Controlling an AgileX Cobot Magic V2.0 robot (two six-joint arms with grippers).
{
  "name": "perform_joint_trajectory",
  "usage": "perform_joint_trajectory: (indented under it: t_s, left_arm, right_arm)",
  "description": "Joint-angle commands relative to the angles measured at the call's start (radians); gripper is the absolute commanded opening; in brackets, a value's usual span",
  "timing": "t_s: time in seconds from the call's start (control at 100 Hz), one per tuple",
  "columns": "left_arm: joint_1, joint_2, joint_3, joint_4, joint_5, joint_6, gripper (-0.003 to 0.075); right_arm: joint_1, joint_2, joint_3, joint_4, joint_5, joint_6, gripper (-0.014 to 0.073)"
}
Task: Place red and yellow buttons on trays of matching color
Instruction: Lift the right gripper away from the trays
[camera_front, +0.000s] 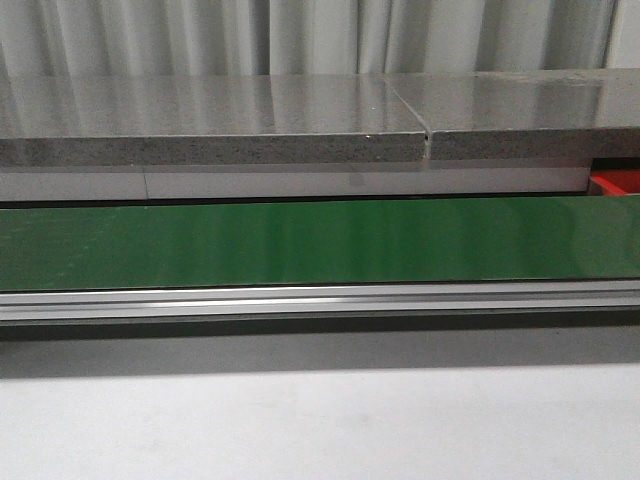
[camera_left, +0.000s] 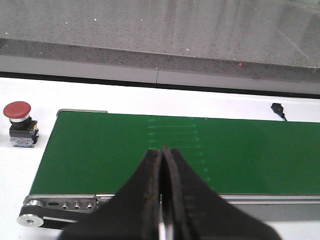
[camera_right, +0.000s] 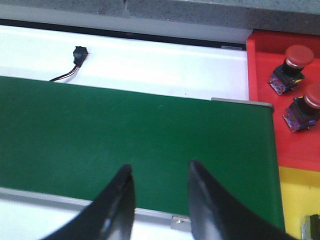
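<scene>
Bare green conveyor belt (camera_front: 320, 240), perhaps curtained backdrop (camera_front: 320, 35).

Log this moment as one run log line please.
left end effector shut, empty | right end effector open, empty | green conveyor belt bare | two red mushroom-head buttons on red plastic tray

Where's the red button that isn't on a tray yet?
Only the left wrist view shows it: the loose red button stands upright on the white surface just off the end of the green belt, with no tray near.

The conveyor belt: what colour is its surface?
Plain dark green belt, best seen in the front view.
</scene>
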Motion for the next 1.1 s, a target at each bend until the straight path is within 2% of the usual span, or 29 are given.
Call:
perform_joint_trajectory:
  t_s: [0.0,0.11,0.46,0.68,1.09]
  left_arm:
    - [-0.009,0.009,-0.028,-0.009,-0.07,-0.001,-0.0019]
    - [-0.009,0.009,-0.028,-0.009,-0.07,-0.001,-0.0019]
    - [-0.009,0.009,-0.028,-0.009,-0.07,-0.001,-0.0019]
    - [-0.009,0.009,-0.028,-0.009,-0.157,-0.001,-0.0019]
    - [-0.009,0.011,-0.028,-0.01,-0.155,-0.001,-0.0018]
  right_arm:
    - [0.002,-0.073,0.002,0.005,-0.011,-0.009,0.008]
    - [0.002,-0.147,0.024,0.002,0.017,-0.009,-0.0071]
    - [0.002,-0.198,0.035,0.002,0.04,-0.009,-0.0067]
    - [0.002,-0.198,0.035,0.002,0.04,-0.009,-0.0067]
    - [0.002,-0.198,0.035,0.002,0.04,-0.009,-0.0067]
